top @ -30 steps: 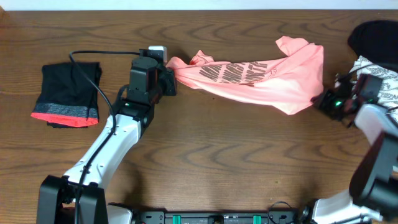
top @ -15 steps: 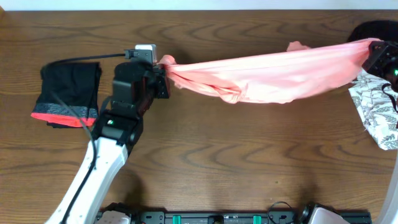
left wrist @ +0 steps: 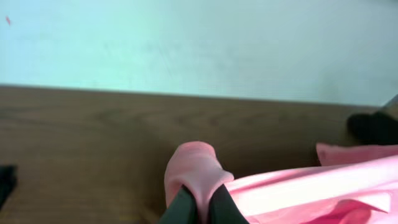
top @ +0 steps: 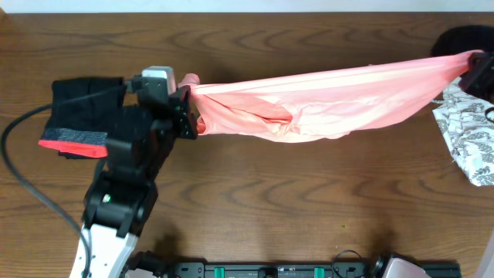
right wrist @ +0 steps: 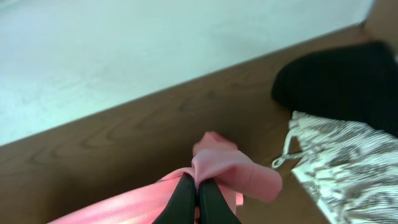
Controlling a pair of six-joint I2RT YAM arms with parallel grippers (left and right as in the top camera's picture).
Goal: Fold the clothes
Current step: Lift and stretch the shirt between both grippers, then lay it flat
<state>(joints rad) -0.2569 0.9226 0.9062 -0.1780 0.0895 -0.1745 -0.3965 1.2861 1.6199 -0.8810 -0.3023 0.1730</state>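
The pink garment [top: 324, 96] is stretched in one long band over the far half of the table [top: 270, 208], from about a third of the way across to near the right edge. It is thin, smooth and salmon-coloured. Its upper line is pulled taut, while the lower part sags in a soft belly with creases bunched near the middle. Whether the lowest fold touches the wood cannot be told.

The left claw [left wrist: 199, 208] is pinched tight on the garment's left end, and a rounded tuft of cloth pokes up past its dark fingertips. The right claw [right wrist: 198, 198] is likewise closed hard on the right end, with a small flap of pink sticking out beyond it.

A black garment with a red and grey band [top: 81, 116] lies by the left edge, just beside the left arm. A white printed garment [top: 467, 143] lies at the right edge, and a plain black garment [top: 455, 38] sits in the far right corner.
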